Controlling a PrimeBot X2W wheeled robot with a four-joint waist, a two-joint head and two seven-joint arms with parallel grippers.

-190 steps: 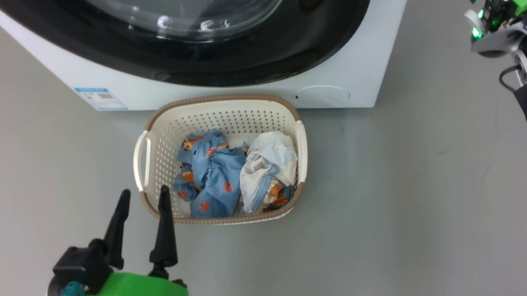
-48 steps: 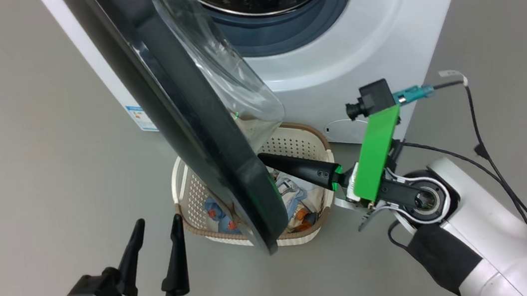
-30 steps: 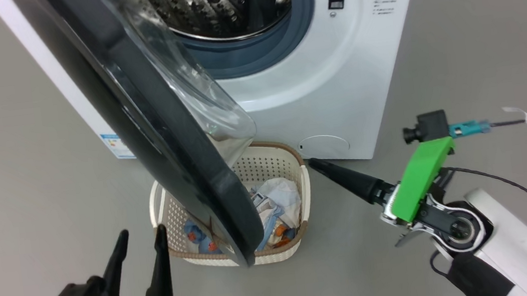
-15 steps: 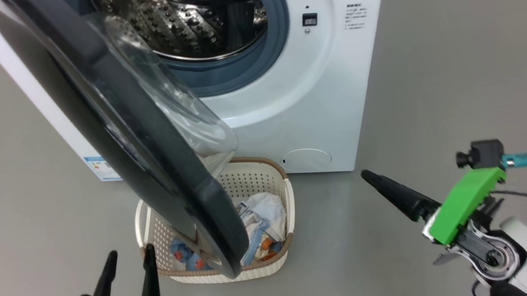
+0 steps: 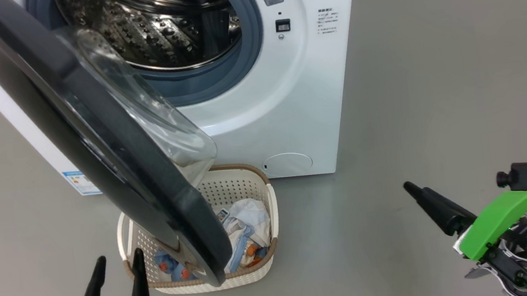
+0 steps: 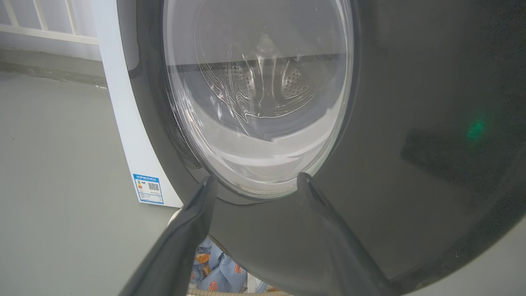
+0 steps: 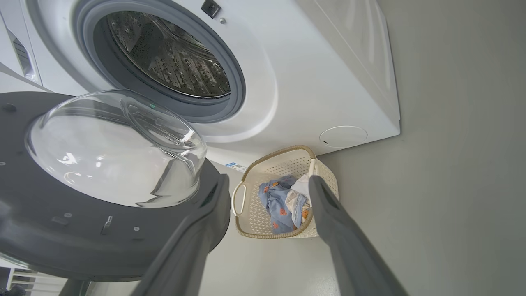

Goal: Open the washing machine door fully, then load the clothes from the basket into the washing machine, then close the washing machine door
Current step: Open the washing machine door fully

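The washing machine [image 5: 297, 93] stands at the back with its steel drum [image 5: 163, 24] exposed. Its door [image 5: 108, 152] is swung partly out, edge-on towards me, hanging over the basket [image 5: 230, 187] on the floor. The clothes [image 5: 248, 225], blue printed fabric and a white piece, lie in the basket, partly hidden by the door. My left gripper [image 5: 119, 256] is open at the lower left, facing the door's outer black rim [image 6: 411, 123]. My right gripper [image 5: 409, 186] is open at the lower right, well apart from door and basket [image 7: 279, 150], holding nothing.
Grey floor [image 5: 435, 71] stretches wide to the right of the machine. A blue label [image 5: 80, 182] and a round white cap [image 5: 288, 164] sit low on the machine's front. The door's clear glass bowl [image 7: 111, 148] bulges towards the drum side.
The right gripper has drawn back from the door's inner side to the lower right. The head camera has shifted, showing more of the drum. The door stays partly open.
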